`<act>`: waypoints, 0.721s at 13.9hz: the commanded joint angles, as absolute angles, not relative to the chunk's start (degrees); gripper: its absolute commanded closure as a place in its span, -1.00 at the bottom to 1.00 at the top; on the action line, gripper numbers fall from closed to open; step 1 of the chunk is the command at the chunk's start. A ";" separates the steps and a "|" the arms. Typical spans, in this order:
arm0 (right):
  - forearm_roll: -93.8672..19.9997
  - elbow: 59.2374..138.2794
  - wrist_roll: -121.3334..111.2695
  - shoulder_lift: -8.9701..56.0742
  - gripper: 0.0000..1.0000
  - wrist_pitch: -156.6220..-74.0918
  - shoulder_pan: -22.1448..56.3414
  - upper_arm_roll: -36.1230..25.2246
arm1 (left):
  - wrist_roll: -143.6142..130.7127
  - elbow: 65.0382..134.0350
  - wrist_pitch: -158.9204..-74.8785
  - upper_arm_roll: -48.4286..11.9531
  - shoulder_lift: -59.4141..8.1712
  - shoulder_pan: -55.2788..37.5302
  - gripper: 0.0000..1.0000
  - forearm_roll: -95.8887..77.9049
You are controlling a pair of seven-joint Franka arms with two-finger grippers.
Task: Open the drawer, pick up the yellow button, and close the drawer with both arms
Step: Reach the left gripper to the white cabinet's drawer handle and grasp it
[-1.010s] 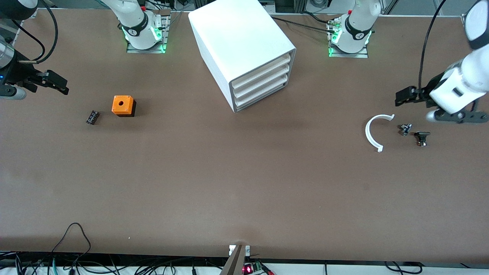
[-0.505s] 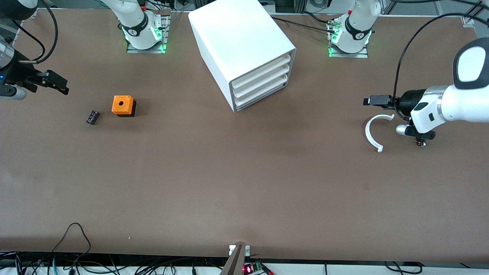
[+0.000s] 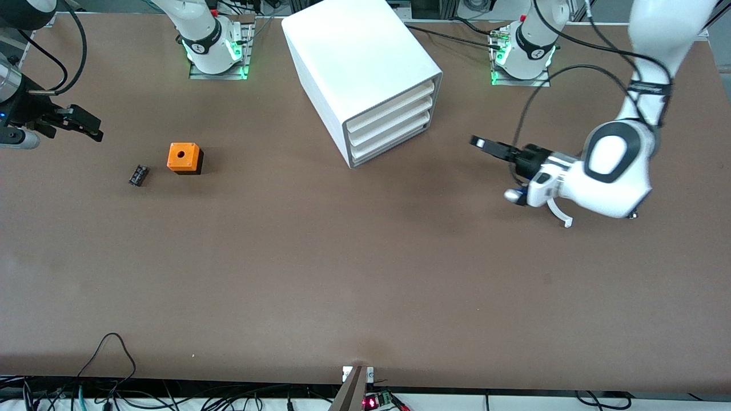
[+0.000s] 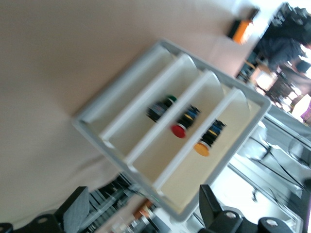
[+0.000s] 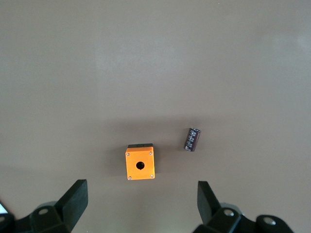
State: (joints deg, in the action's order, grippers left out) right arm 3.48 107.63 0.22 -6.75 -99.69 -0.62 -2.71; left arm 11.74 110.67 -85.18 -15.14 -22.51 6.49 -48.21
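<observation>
The left hand (image 3: 482, 144), fingers spread and empty, has swung from the white arc (image 3: 562, 216) toward the cabinet's (image 3: 365, 68) front; the drawer (image 3: 394, 105) ahead stays closed, button (image 4: 202, 148) inside. Opening comes next. The right hand (image 3: 80, 125) waits, spread, over the desk (image 3: 342, 274)

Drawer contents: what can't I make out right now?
Front view: the drawer is shut, so its front hides the button.
Left wrist view: an orange cap shows in the cabinet; whether it is in the top drawer cannot be told.
Front view: the left arm covers most of the white arc.
Front view: the edge cuts off the right arm.
</observation>
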 commanded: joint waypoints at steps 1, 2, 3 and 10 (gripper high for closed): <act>2.46 108.54 0.18 -7.82 -1.00 -99.67 -0.88 -2.55 | 13.01 116.00 -90.06 -21.59 -21.45 5.54 -1.00 -52.72; 2.46 108.54 0.18 -7.82 -1.00 -99.58 -0.88 -2.46 | 13.01 117.67 -92.87 -23.62 -21.45 5.02 -1.00 -54.30; 2.46 108.54 0.18 -7.82 -1.00 -99.58 -0.88 -2.37 | 13.01 119.25 -95.51 -25.21 -21.27 4.40 -1.00 -55.80; 2.46 108.46 0.18 -7.74 -1.00 -99.67 -0.88 -2.46 | 12.13 124.27 -98.70 -29.70 -19.60 2.72 -0.96 -60.73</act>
State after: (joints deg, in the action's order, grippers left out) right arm 3.45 107.63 0.22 -6.75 -99.69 -0.61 -2.63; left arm 11.69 121.05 -97.95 -29.08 -22.21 2.76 -58.88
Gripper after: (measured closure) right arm 0.000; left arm 0.009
